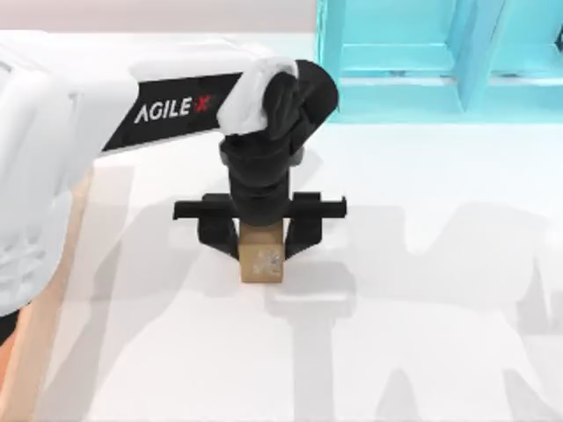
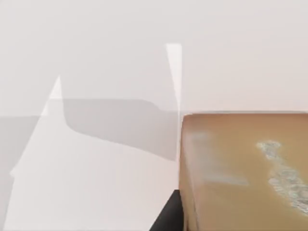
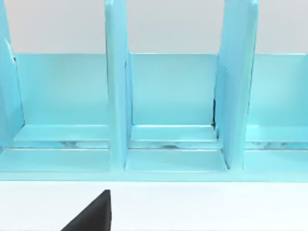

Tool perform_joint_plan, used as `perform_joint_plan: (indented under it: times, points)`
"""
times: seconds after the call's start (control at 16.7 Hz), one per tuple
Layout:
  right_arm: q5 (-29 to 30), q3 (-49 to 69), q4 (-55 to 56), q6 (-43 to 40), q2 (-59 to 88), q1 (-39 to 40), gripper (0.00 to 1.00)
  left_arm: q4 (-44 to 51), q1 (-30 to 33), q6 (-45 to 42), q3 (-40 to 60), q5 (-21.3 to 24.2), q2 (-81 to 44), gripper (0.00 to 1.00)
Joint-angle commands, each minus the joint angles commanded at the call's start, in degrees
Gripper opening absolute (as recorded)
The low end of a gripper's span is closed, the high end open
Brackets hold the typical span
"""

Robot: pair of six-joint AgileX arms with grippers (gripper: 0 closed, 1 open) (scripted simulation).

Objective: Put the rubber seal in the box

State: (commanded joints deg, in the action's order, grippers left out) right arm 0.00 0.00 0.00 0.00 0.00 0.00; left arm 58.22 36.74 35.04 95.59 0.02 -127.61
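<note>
Top view, left arm: white AgileX arm entered from the upper left of the frame, reaching toward centre.
Top view, left gripper [image 1: 262, 239]: stood at centre frame, pointing down, its black fingers [image 1: 217, 236] spread either side of the rubber seal [image 1: 262, 258]; whether they pressed it could not be told.
Top view, seal: tan block with white speckled mark, upright on the white table [image 1: 422, 334], just below frame centre.
Top view, box [image 1: 35, 343]: orange-brown strip with pale rim at the lower left edge, well apart from the seal.
Top view, shelf frame [image 1: 413, 61]: turquoise, upper right.
Left wrist view: seal [image 2: 245, 173] occupied the lower right, a dark finger tip [image 2: 166, 219] touching its edge at the bottom.
Right wrist view: turquoise shelf compartments [image 3: 168, 110] across the frame; black finger tip [image 3: 94, 214] at the lower left; finger state could not be told.
</note>
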Motion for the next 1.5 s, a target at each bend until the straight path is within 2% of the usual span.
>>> perform_joint_plan:
  times: [0.06,0.12,0.72,1.26,1.5]
  points:
    - [0.0,0.0,0.0,0.0,0.0,0.0,1.0,0.0,0.0,0.0,0.0,0.0,0.0,0.02]
    - [0.0,0.0,0.0,0.0,0.0,0.0,1.0,0.0,0.0,0.0,0.0,0.0,0.0,0.0]
    - [0.0,0.0,0.0,0.0,0.0,0.0,1.0,0.9,0.1,0.0,0.8,-0.1,0.3,0.0]
    - [0.0,0.0,0.0,0.0,0.0,0.0,1.0,19.4,0.2,0.3,16.4,-0.2,3.4,0.0]
    - [0.0,0.0,0.0,0.0,0.0,0.0,1.0,20.9,0.1,0.1,17.7,0.0,3.4,0.0]
